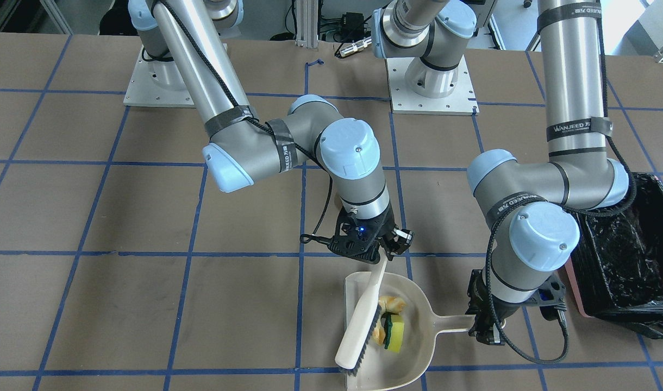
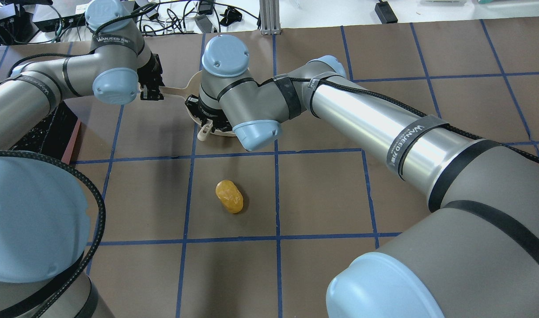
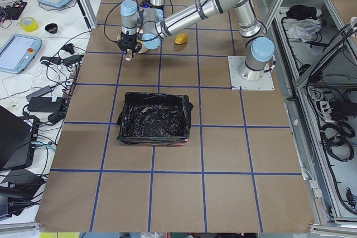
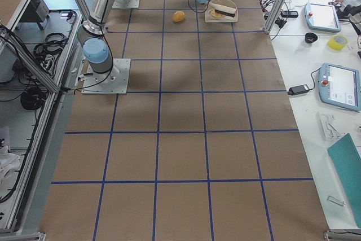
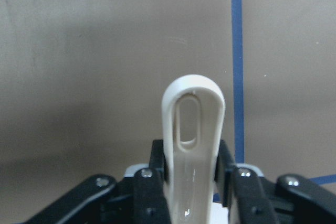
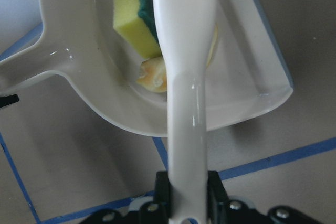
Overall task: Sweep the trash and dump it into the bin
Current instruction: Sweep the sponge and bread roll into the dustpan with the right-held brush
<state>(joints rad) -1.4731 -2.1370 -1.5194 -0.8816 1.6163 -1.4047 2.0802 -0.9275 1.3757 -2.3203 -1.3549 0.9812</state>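
Observation:
My left gripper (image 1: 486, 328) is shut on the handle (image 5: 193, 124) of the beige dustpan (image 1: 413, 347), which is held above the table. The croissant piece (image 1: 392, 304) and the yellow-and-green sponge (image 1: 395, 333) lie inside the pan; they also show in the right wrist view, sponge (image 6: 131, 17) and croissant (image 6: 152, 74). My right gripper (image 1: 390, 245) is shut on the beige brush (image 1: 360, 326), its bristles in the pan beside both items. The potato-like lump (image 2: 229, 196) lies alone on the table, apart from the pan. The black-lined bin (image 1: 630, 255) stands beside my left arm.
The table is brown with blue tape grid lines. The bin (image 3: 154, 118) stands on my left side, a grid square or so from the pan. My right arm's wrist (image 2: 234, 97) covers most of the pan from overhead. Arm base plates (image 1: 432, 92) sit near the robot's edge.

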